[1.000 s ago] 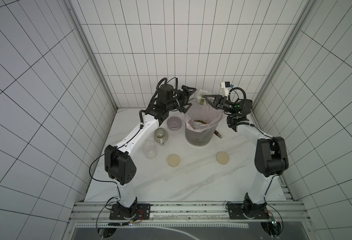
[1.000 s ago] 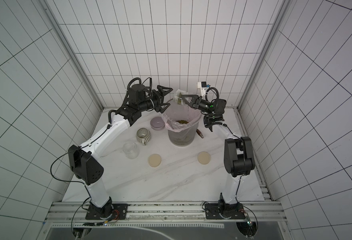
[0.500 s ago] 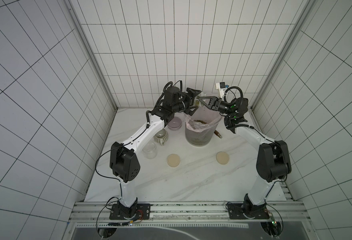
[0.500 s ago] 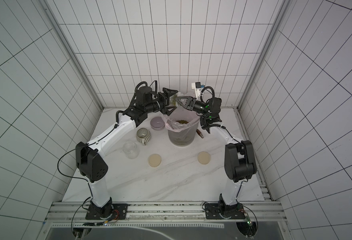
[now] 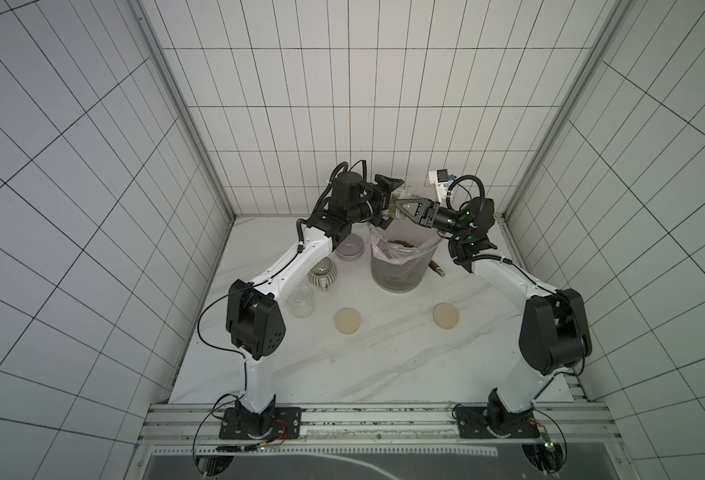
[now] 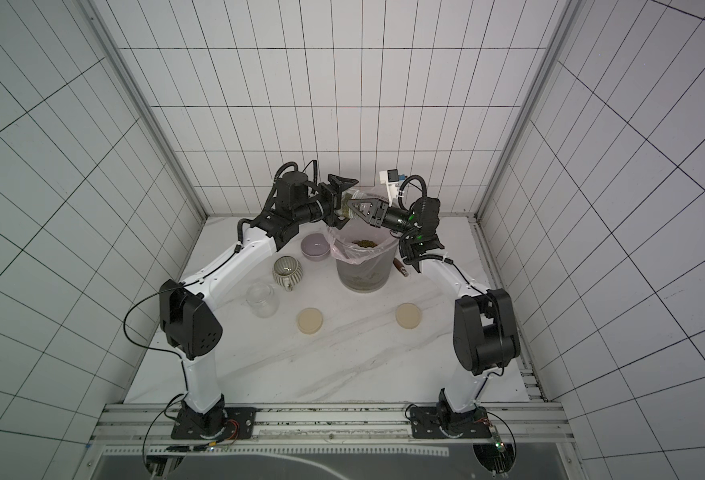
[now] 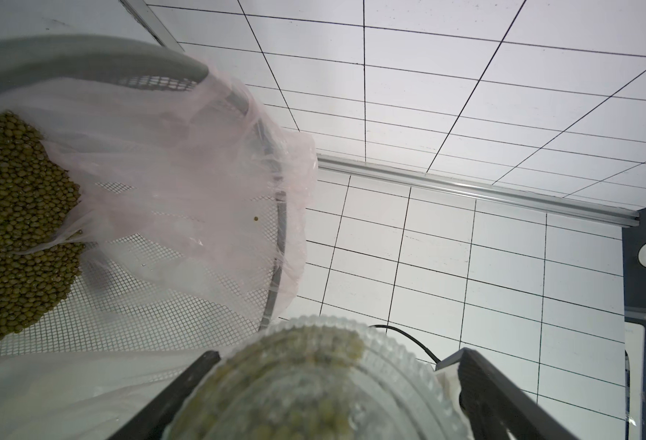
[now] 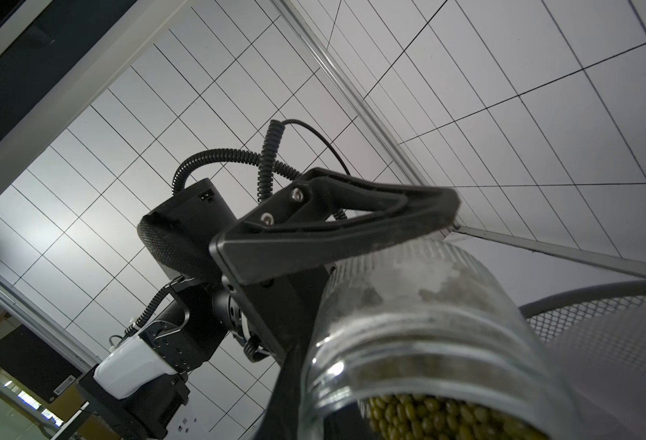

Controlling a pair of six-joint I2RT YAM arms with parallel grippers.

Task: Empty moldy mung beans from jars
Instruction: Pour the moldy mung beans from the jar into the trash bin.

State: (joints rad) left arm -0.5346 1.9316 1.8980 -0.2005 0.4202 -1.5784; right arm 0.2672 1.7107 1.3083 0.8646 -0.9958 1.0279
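Left gripper point(image 5: 388, 207) open around the base of the right gripper's jar point(image 7: 314, 381) above the bin point(image 5: 396, 274); right gripper point(image 5: 403, 205) closed; marble tabletop point(image 5: 384, 365), tiled walls point(image 5: 342, 83).

A robot test cell in a lab, dressed like a kitchen corner. White tiled walls point(image 5: 284, 104) with dark grout close in three sides, joined by bare aluminium posts point(image 5: 184, 124) rather than masonry. The marble-look worktop point(image 5: 384, 365) ends at an aluminium rail point(image 5: 363, 419) along the bottom of both top views, where the left arm point(image 5: 284, 270) and the right arm point(image 5: 509, 286) are bolted, with loose cables point(image 5: 213, 316) hanging. At the lower left of the right wrist view, a blurred room point(image 8: 16, 400) lies beyond the cell.
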